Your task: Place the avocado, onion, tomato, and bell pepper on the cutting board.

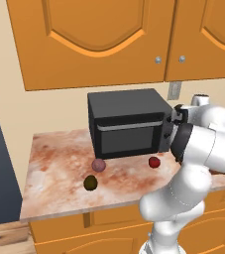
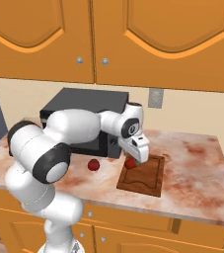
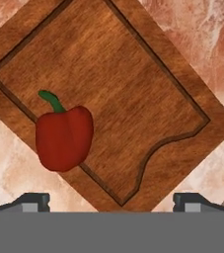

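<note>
Gripper (image 2: pixel 134 160) open and empty above bell pepper (image 3: pixel 64 137) on cutting board (image 3: pixel 133 99); tomato (image 2: pixel 93 164), onion (image 1: pixel 98 165), avocado (image 1: pixel 90 182) lie left.

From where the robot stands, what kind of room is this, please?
Most likely a home kitchen, rendered rather than real. Orange wooden wall cabinets hang above a marbled stone counter, a black microwave stands against the wall, and a wooden cutting board carries a red bell pepper.
</note>
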Tool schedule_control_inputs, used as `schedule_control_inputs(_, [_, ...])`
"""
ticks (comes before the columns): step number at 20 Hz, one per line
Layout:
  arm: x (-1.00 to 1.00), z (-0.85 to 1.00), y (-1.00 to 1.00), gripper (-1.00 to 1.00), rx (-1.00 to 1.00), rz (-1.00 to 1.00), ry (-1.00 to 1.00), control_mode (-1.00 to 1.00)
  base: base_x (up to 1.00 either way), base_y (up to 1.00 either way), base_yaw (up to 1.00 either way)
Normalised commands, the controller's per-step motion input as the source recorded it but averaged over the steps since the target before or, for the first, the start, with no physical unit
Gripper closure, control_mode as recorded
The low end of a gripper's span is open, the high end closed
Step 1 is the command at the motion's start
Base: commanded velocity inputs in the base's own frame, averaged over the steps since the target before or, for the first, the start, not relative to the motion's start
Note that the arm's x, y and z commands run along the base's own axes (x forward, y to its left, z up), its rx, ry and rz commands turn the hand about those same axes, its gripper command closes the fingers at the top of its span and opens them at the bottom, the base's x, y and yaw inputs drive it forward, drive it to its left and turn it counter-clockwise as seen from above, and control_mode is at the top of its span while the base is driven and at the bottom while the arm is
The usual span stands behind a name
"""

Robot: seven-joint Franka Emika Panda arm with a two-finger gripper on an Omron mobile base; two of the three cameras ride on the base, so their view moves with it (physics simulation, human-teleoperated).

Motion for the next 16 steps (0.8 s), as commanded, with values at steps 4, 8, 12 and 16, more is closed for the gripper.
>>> schedule_control_inputs(4, [-0.46, 0.0, 0.08, -1.0, 0.0, 0.1, -0.05, -1.0, 0.0, 0.0, 0.0])
schedule_control_inputs(8, [-0.37, 0.0, 0.54, -1.0, 0.0, 0.18, 0.0, -1.0, 0.0, 0.0, 0.0])
schedule_control_inputs(12, [-0.18, 0.0, 0.74, -1.0, 0.0, 0.2, 0.0, -1.0, 0.0, 0.0, 0.0])
schedule_control_inputs(16, [-0.02, 0.0, 0.63, -1.0, 0.0, 0.22, 0.0, -1.0, 0.0, 0.0, 0.0])
